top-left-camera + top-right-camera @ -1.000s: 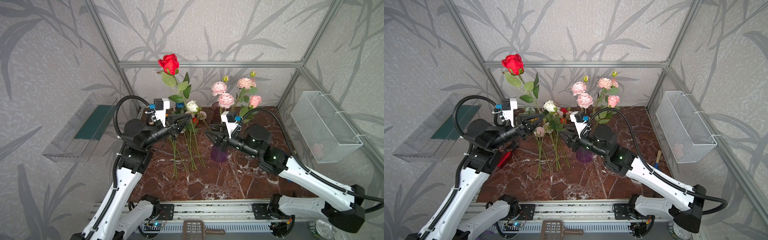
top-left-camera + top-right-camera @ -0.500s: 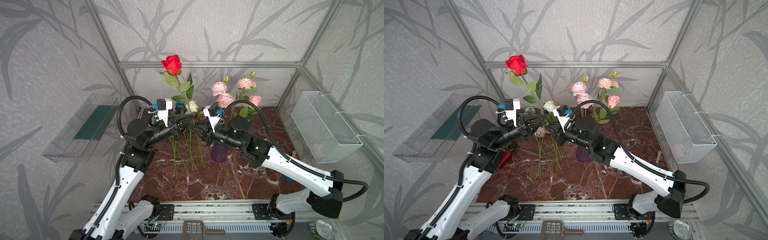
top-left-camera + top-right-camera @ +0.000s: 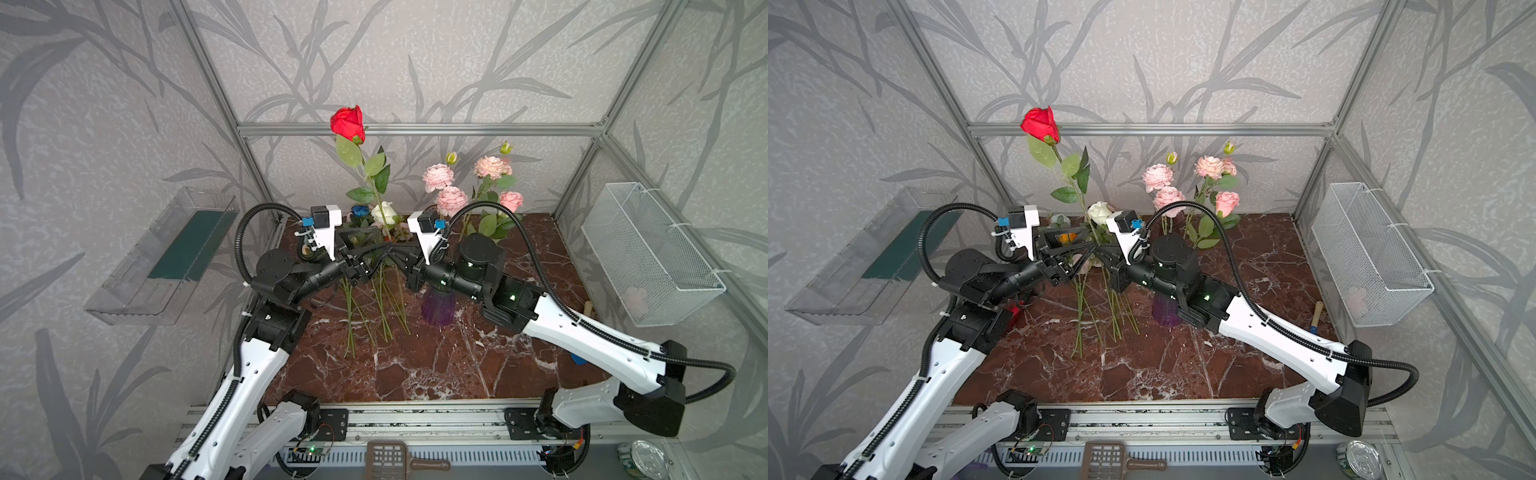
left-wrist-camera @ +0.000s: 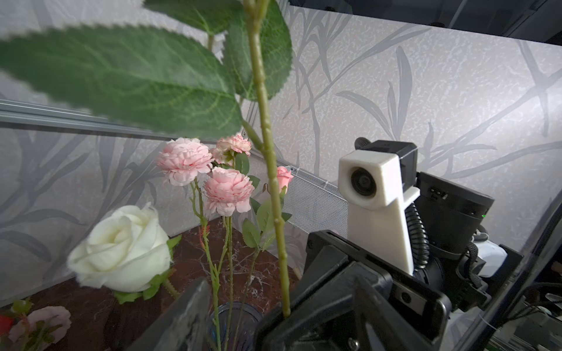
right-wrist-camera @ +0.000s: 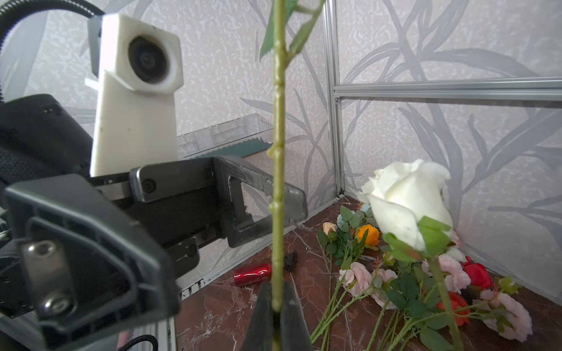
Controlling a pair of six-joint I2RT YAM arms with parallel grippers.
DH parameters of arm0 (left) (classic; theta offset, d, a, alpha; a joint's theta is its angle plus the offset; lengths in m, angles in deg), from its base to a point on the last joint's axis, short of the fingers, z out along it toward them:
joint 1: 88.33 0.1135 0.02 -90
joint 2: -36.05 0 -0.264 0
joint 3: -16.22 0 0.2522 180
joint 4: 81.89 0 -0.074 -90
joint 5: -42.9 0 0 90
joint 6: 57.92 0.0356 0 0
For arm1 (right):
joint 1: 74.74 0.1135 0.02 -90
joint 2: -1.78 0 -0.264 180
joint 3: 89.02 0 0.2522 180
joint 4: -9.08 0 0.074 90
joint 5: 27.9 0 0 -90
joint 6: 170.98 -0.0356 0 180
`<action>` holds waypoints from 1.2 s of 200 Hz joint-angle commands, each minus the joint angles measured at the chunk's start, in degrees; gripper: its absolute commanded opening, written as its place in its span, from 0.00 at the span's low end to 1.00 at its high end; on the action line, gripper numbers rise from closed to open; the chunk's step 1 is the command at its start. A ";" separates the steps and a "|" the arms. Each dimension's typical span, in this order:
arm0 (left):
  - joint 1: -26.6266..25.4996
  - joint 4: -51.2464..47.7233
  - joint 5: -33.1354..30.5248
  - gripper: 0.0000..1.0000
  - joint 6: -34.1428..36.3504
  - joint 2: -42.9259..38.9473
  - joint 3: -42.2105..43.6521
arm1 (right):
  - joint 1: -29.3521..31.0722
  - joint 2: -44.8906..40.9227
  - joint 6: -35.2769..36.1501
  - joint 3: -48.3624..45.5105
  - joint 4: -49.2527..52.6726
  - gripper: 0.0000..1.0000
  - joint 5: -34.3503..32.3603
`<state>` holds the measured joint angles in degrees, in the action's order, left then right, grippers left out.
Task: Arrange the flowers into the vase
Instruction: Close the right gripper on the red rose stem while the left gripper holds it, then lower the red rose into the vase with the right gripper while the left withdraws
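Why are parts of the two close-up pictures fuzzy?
Left wrist view: the large serrated green leaf sits near the lens and smears, while the pale pink ruffled blooms are crisp. Right wrist view: the right gripper clamping the thin green stem is soft, and the white rose bloom looks washed out.

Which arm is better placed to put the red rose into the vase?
Right. Its hand is shut on the rose by the stem, while the left hand is open. The vase stands just below the right arm, so the move should be short.
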<state>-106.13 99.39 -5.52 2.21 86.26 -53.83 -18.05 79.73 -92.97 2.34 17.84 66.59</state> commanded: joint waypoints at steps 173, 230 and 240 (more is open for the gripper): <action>3.56 -7.67 -65.32 0.77 -8.72 -11.47 10.60 | -9.75 -11.43 14.47 -13.43 -15.95 0.00 -23.74; 3.89 -7.49 -63.62 0.76 -9.22 -10.80 10.59 | -9.75 -13.63 6.01 -22.93 -15.22 0.02 -23.68; 3.97 -7.58 -63.22 0.76 -9.38 -10.51 10.44 | -9.75 -14.13 5.04 -24.32 -15.03 0.04 -23.98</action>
<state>-102.63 91.81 -69.28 -5.59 75.27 -42.05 -27.91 67.97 -83.01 -19.89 4.29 43.25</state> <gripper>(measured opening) 0.766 0.054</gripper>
